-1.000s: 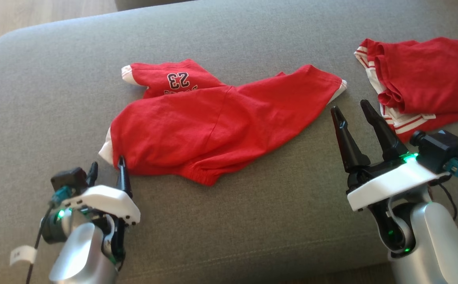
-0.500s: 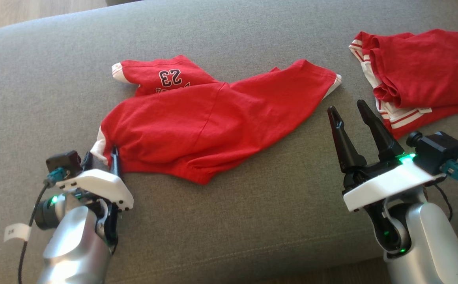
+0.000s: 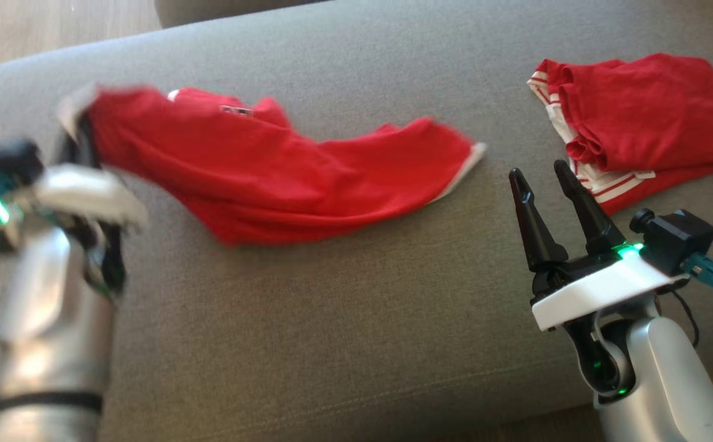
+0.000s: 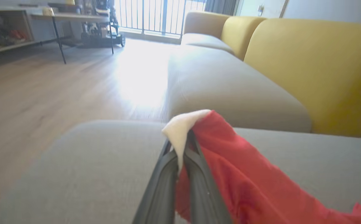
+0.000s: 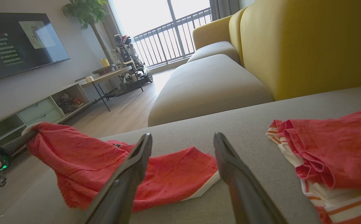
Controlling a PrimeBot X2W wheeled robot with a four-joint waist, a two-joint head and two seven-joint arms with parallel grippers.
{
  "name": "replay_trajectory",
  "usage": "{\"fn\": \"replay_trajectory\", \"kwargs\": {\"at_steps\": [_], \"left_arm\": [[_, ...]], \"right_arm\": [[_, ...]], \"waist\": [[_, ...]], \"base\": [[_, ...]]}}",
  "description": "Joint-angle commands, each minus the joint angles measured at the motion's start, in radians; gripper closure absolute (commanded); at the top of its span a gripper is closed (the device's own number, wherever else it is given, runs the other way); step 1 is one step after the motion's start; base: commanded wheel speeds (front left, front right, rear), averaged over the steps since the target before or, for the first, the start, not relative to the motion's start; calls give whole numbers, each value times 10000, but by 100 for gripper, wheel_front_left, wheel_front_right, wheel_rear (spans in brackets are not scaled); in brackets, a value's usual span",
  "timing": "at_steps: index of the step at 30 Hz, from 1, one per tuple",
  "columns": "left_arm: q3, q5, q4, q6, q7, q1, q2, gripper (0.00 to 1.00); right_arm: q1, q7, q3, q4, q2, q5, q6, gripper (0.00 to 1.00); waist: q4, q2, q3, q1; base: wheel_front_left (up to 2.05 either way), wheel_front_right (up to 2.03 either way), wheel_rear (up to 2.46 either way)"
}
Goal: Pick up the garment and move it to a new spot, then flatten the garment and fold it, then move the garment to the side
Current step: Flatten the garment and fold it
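- Left gripper [image 4: 180, 149]: clamped on the white-trimmed corner of the red garment [image 3: 282, 175]. That end is lifted, the rest trails across the grey sofa cushion [image 3: 356, 319].
 - Risk: 1 thin pinch may slip, and dragging may bunch the cloth.
- Right gripper [image 3: 543, 178]: fingers apart, holding nothing, near the striped red clothing [image 3: 645, 116].
 - Risk: snagging it.

Shows a broad grey fabric sofa cushion [image 3: 356, 319], rounded at its far left corner, with a stitched seam [image 3: 307, 402] running along its near edge. Carries a red garment [image 3: 282, 166] with white trim across the far left and middle, right end resting on the fabric, left end raised clear of it. Holds, well apart at the far right, a second red garment [image 3: 645, 116], loosely bunched, with white striped edging along its near left side.
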Motion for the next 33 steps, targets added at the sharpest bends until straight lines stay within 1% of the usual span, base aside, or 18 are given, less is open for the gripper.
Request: {"fn": "replay_trajectory", "kwargs": {"at_steps": [1, 4, 5, 6, 7, 8, 9, 14, 15, 18, 19, 22, 24, 26, 28, 29, 31, 33], "left_arm": [[302, 251, -713, 38, -61, -1278, 631, 100], [-110, 602, -1053, -106, 60, -2286, 746, 100], [-110, 602, -1053, -106, 60, -2286, 746, 100], [-325, 766, -1153, -184, 105, -2615, 740, 100], [-751, 1046, -1252, -323, 177, -3214, 604, 100], [-751, 1046, -1252, -323, 177, -3214, 604, 100], [-975, 1184, -1272, -405, 167, -3499, 497, 100], [-1862, 2078, -1235, -375, -5, -4780, 183, 100], [-2190, 2327, -1374, -527, -33, -4928, 108, 100], [-3709, 3226, -2383, -1276, -55, -4771, -11, 100], [-5067, 3589, -2968, -1608, -58, -4091, 2, 100], [-7312, 3540, -3455, -1734, -59, -2657, 248, 100], [-8859, 3170, -3578, -1741, -60, -1814, 610, 100], [-10125, 2765, -3558, -1744, -60, -1227, 1045, 100], [-11035, 2417, -3442, -1745, -12, -877, 1471, 100], [-11281, 2215, -3351, -1746, 67, -759, 1660, 100], [-11519, 1954, -3207, -1746, 142, -679, 1951, 100], [-11507, 1895, -3044, -1741, 141, -788, 2167, 100]], "right_arm": [[-307, -137, 242, -244, 116, 72, -2, 0], [-299, -235, 261, -120, 127, 119, -2, 0], [-299, -235, 261, -120, 127, 119, -2, 0], [-301, -265, 275, -76, 131, 139, -2, 0], [-284, -355, 259, 4, 139, 191, -2, 0], [-284, -355, 259, 4, 139, 191, -2, 0], [-258, -402, 220, 45, 142, 222, -2, 0], [-312, -506, 313, 193, 155, 290, -2, 0], [-340, -550, 361, 203, 157, 339, -2, 0], [-372, -703, 342, 234, 159, 488, -2, 0], [-335, -798, 192, 286, 159, 554, -2, 0], [-274, -859, 65, 374, 160, 590, -2, 0], [-239, -873, -15, 394, 160, 581, -2, 0], [-240, -855, -157, 386, 161, 566, -2, 0], [-278, -758, -235, 370, 161, 473, -2, 0], [-306, -709, -251, 344, 161, 429, -2, 0], [-347, -619, -284, 281, 161, 363, -2, 0], [-363, -530, -326, 220, 161, 315, -2, 0]], "waist": [[-80, 0, -167, 0], [-166, 0, -318, 0], [-166, 0, -318, 0], [-197, 0, -360, 0], [-227, 0, -453, 0], [-227, 0, -453, 0], [-224, 0, -495, 0], [-416, 0, -483, 0], [-462, 0, -471, 0], [-566, 0, -398, 0], [-574, 0, -353, 0], [-540, 0, -307, 0], [-463, 0, -284, 0], [-320, 0, -236, 0], [-151, 0, -214, 0], [-61, 0, -200, 0], [138, 0, -194, 0], [355, 0, -186, 0]], "base": [[0, 0, 0], [0, 0, 0], [0, 0, 0], [0, 0, 0], [0, 0, 0], [0, 0, 0], [0, 0, 0], [0, 0, 0], [0, 0, 0], [0, 0, 0], [0, 0, 0], [0, 0, 0], [0, 0, 0], [0, 0, 0], [0, 0, 0], [0, 0, 0], [0, 0, 0], [0, 0, 0]]}}
